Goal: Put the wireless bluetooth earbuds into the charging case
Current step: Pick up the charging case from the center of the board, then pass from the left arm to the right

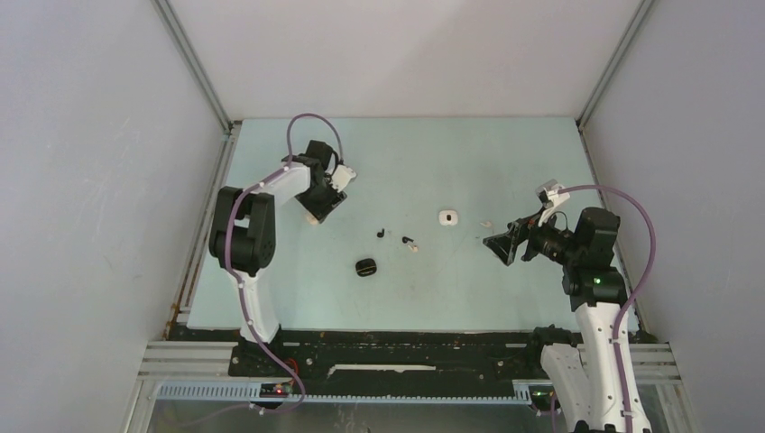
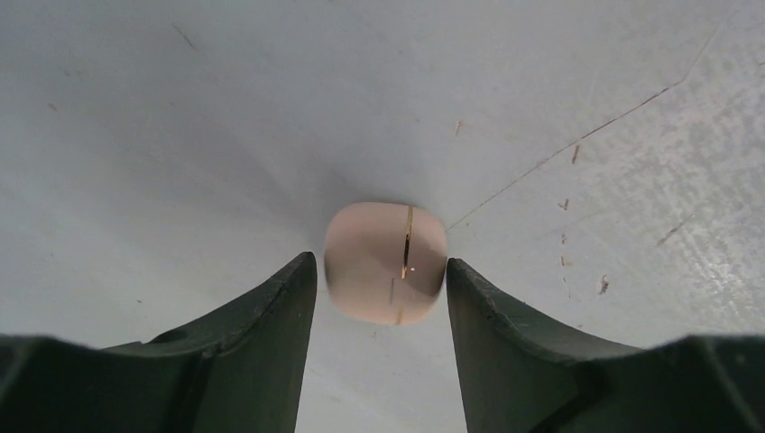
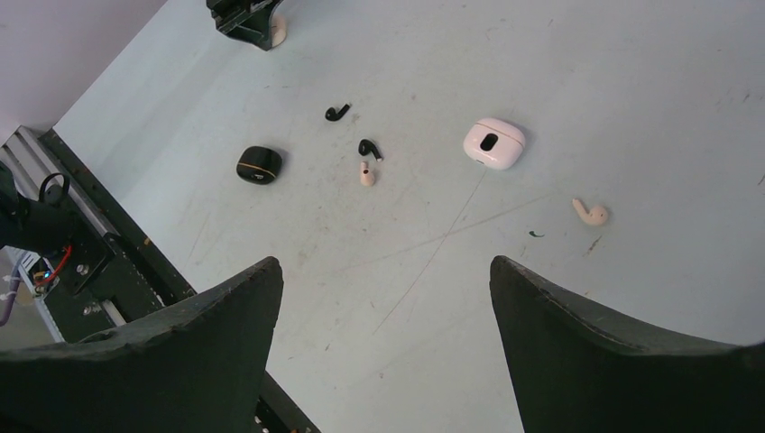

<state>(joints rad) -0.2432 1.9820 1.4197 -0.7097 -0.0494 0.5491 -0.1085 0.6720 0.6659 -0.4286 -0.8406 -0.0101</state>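
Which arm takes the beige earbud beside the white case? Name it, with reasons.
Right. The right gripper is open and close to the beige earbud; the left gripper is far off, straddling the beige case.

1. The beige charging case (image 2: 386, 262) is rounded and closed, with a thin gold seam. It sits at the left rear of the bench (image 1: 505, 162), between the fingers of the left pincer (image 2: 382, 271); whether they press on it cannot be told.
2. The black charging case (image 3: 259, 165) is glossy and closed. It lies flat near the front middle.
3. The pale charging case (image 3: 494, 142) is closed and has a dark oval on top. It lies right of centre.
4. The first black earbud (image 3: 337, 112) and the second black earbud (image 3: 369, 149) lie on their sides between those two cases.
5. The beige earbud (image 3: 367, 174) lies just beside the second black earbud.
6. The other beige earbud (image 3: 591, 213) lies alone on its side, to the right of the pale charging case.
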